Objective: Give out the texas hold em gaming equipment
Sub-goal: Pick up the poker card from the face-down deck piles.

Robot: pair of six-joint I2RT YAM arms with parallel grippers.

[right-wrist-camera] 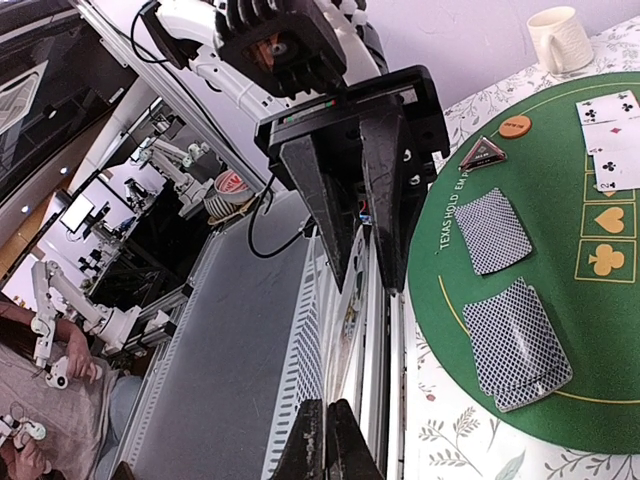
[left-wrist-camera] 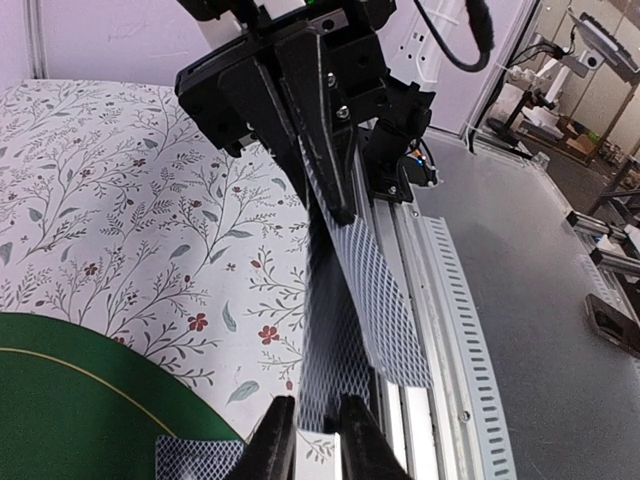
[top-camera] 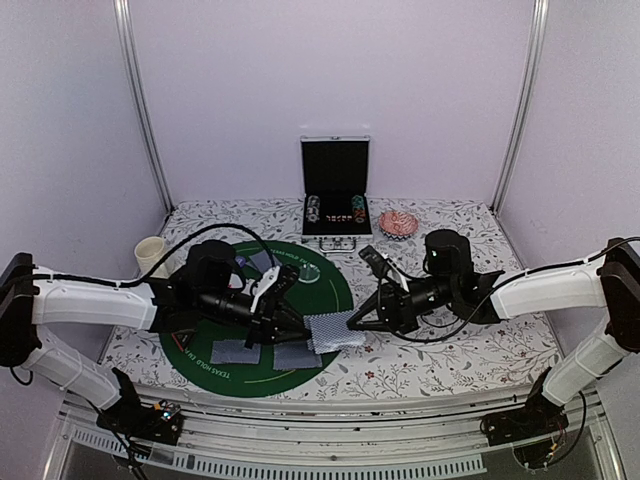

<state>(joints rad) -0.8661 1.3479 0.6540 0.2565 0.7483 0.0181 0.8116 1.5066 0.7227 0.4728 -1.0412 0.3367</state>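
My right gripper [top-camera: 352, 323] [right-wrist-camera: 327, 445] is shut on a few playing cards [top-camera: 335, 330] with mesh-patterned backs, held in the air just off the right edge of the green mat [top-camera: 330, 290]. My left gripper [top-camera: 290, 322] [left-wrist-camera: 315, 440] faces it, its fingers a little apart, with the end of one shadowed card [left-wrist-camera: 325, 330] between them. Two face-down piles [right-wrist-camera: 495, 230] [right-wrist-camera: 515, 345] lie on the mat's near part. Face-up cards [right-wrist-camera: 610, 110], an orange disc [right-wrist-camera: 515, 126] and a black triangular marker [right-wrist-camera: 482, 153] lie further left.
A white mug [top-camera: 152, 252] stands off the mat at the left. An open black case [top-camera: 335, 190] with discs stands at the back, with a red bowl [top-camera: 397, 223] to its right. The table's metal front rail [left-wrist-camera: 440, 330] runs in front of the held cards.
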